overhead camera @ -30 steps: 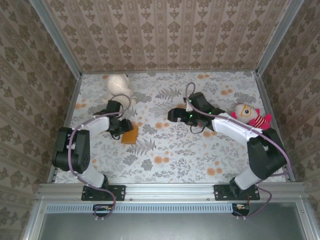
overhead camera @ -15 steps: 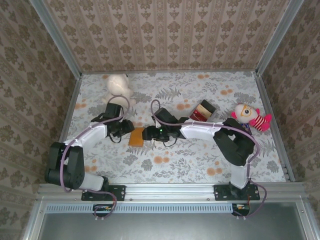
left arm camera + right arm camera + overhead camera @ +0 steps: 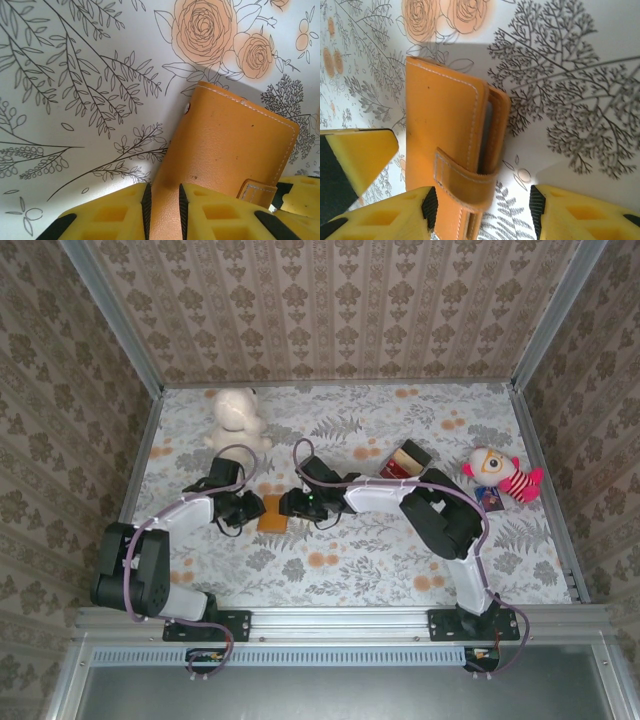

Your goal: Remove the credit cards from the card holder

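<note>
The card holder is an orange-tan wallet, folded shut with its strap wrapped over the open edge. It lies on the floral table between the two grippers. My left gripper is shut on the wallet's left edge, and in the left wrist view its pads press the leather from both sides. My right gripper stands open around the strap end: one pad is next to the cover and the other is well clear of it. A blue-grey sliver shows inside the fold. The credit cards are hidden.
A brown dark-topped box sits behind the right arm. A white plush stands at the back left. At the right are a red-striped doll and a small dark flat item. Metal rails edge the table.
The right arm swung left from the brown box to the wallet and its jaws narrowed. The left gripper closed onto the wallet's edge, and the wallet shifted slightly right.
</note>
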Robot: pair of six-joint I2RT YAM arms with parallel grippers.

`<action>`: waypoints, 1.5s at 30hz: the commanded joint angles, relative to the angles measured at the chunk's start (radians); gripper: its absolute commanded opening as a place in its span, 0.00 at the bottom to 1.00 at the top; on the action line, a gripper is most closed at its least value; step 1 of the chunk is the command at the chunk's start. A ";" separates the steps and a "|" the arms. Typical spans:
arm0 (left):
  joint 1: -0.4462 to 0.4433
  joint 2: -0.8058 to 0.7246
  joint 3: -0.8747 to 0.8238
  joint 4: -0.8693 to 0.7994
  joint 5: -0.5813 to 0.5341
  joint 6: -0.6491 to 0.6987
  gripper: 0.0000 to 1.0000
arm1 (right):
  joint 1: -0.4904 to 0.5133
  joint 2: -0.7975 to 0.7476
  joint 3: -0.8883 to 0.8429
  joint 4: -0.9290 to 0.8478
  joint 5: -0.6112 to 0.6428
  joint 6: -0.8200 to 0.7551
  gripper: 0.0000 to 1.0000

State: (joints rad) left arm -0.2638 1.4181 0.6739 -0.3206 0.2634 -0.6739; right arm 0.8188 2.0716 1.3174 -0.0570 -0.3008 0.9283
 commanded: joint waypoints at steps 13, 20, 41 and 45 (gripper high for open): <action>-0.022 0.039 -0.033 0.036 0.008 -0.012 0.18 | 0.005 0.097 0.031 0.243 -0.191 0.086 0.36; -0.033 -0.028 -0.017 0.012 -0.006 -0.010 0.21 | -0.019 0.072 0.018 0.215 -0.187 0.048 0.10; 0.024 -0.231 0.070 -0.220 -0.357 -0.004 0.90 | -0.110 -0.443 0.050 -0.611 0.443 -0.708 0.07; 0.029 -0.247 0.057 -0.219 -0.369 0.006 1.00 | -0.090 -0.399 0.085 -0.667 0.630 -0.750 0.08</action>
State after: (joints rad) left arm -0.2405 1.1961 0.7315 -0.5072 -0.0502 -0.6781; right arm 0.7151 1.6455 1.3621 -0.6052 0.1181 0.2699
